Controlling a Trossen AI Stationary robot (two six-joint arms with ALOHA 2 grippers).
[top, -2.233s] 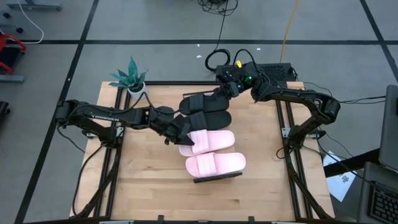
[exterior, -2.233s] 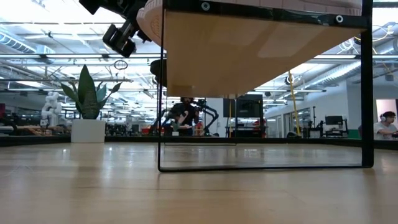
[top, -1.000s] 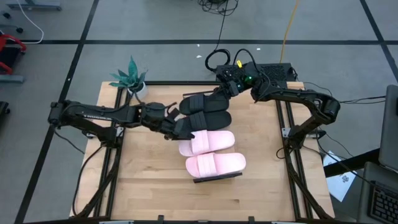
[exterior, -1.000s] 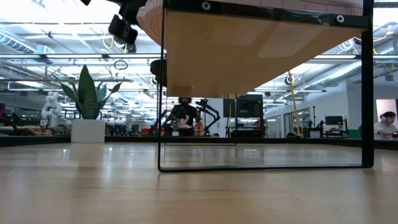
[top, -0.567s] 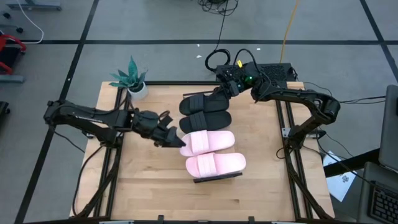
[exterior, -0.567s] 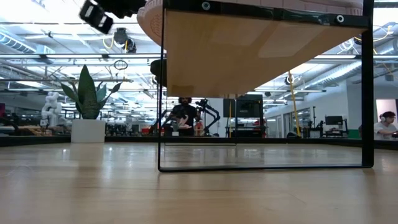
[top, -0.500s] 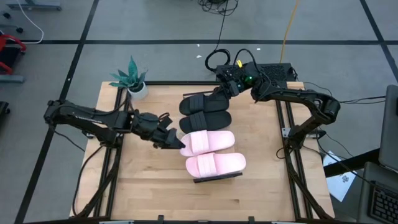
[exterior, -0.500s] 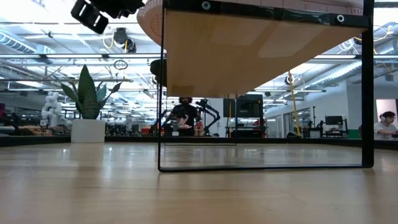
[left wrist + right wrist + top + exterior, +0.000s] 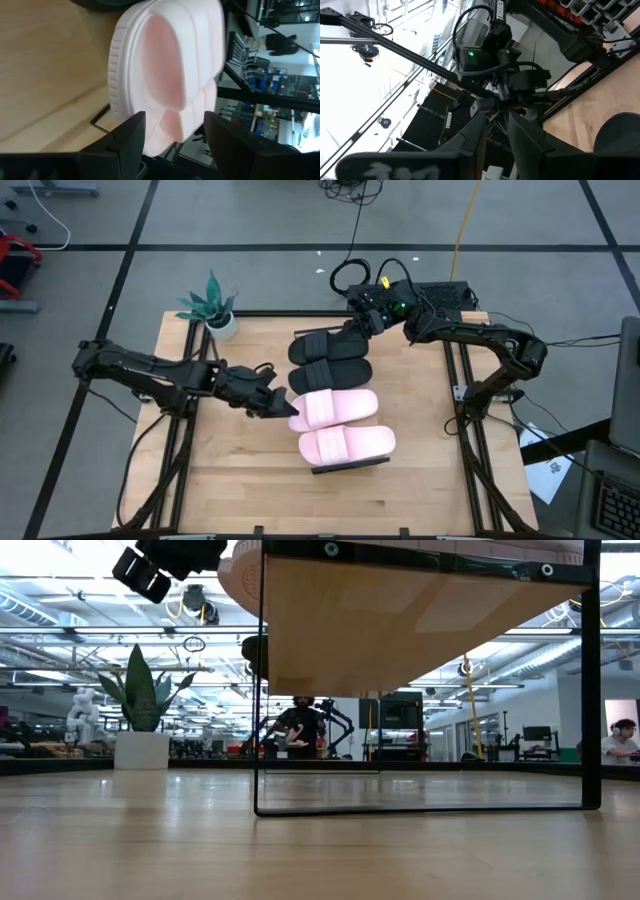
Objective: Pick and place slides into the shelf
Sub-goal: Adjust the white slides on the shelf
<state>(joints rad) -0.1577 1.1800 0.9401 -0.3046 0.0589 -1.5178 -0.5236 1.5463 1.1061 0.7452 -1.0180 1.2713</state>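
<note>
Four slides lie side by side on the shelf (image 9: 350,466). Two black slides (image 9: 330,345), (image 9: 331,370) are farther back. Two pink slides (image 9: 336,408), (image 9: 347,443) are nearer. My left gripper (image 9: 280,406) stands open just left of the farther pink slide's left end. In the left wrist view that pink slide (image 9: 165,75) lies just beyond my left gripper (image 9: 172,135), with nothing between its fingers. My right gripper (image 9: 354,330) hangs by the far black slide's right end. Its fingers (image 9: 475,135) are a narrow gap apart and hold nothing.
A small potted plant (image 9: 212,308) stands at the table's far left corner. The low view looks under the raised shelf board (image 9: 420,630) and its thin dark frame (image 9: 260,690). Bare tabletop (image 9: 240,470) lies to the left and near side of the shelf.
My left gripper has drawn back from over the farther pink slide's left end toward the table's left edge and a little toward the near edge, and has opened. The slides have kept their places on the shelf.
</note>
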